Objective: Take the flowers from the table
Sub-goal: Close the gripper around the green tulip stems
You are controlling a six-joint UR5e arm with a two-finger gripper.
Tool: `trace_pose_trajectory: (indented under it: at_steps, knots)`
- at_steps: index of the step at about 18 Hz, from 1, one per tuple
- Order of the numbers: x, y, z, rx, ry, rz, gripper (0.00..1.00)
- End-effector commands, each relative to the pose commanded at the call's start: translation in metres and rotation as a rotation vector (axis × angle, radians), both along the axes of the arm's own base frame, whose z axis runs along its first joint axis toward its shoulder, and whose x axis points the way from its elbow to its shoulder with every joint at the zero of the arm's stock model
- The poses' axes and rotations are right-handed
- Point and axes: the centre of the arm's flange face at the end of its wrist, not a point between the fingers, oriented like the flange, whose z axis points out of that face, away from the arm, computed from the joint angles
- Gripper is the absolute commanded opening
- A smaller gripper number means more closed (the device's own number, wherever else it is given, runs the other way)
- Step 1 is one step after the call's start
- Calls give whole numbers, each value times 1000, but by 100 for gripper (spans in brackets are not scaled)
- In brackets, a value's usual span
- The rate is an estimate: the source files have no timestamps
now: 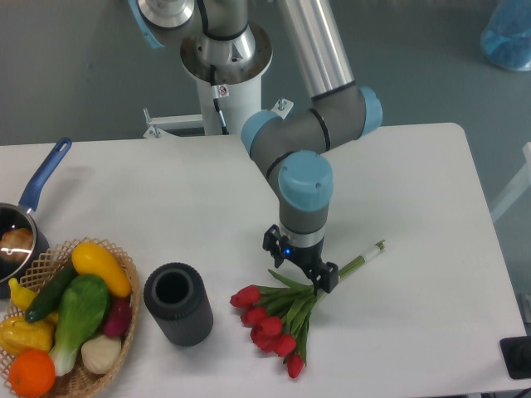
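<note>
The tool point(300, 267) hangs low over the flowers point(286, 311), just above where the green stems meet the leaves; its two fingers stand apart, one on each side of the stems, clamped on nothing. The bunch lies flat on the white tabletop point(415, 207), red buds toward the near edge, stem ends pointing right and far. The risk, as I judge it, is a grip on only a few thin stems or leaves, so the bunch tilts, slips out, or the fingers scrape the tabletop. The dark cylinder point(177, 303) stands well to the left, no obstacle.
</note>
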Motion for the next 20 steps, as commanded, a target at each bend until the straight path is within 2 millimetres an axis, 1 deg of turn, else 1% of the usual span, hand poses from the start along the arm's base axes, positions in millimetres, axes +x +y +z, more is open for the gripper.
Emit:
trace_pose_trajectory:
  at_steps: [3, 6, 9, 11, 12, 13, 14, 15, 16, 17, 18, 19, 20]
  knots:
    - [-2, 14, -7, 18, 20, -11, 100]
    - [-5, 19, -8, 33, 35, -10, 100]
    - [-10, 25, -3, 48, 45, -10, 100]
    - [-12, 28, -4, 52, 43, -11, 100]
    - [-13, 29, -3, 54, 46, -11, 95]
    - [-14, 29, -3, 54, 46, -11, 86]
    - [-14, 29, -4, 54, 44, -11, 74]
    - [-14, 29, -4, 53, 44, -11, 60]
    - [-14, 29, -3, 55, 45, -10, 44]
    - [-14, 29, -2, 55, 47, -11, 24]
    - [-14, 29, -1, 56, 48, -11, 13]
    - [-13, 28, 1, 57, 49, -11, 5]
    - [-12, 27, 4, 60, 52, -11, 5]
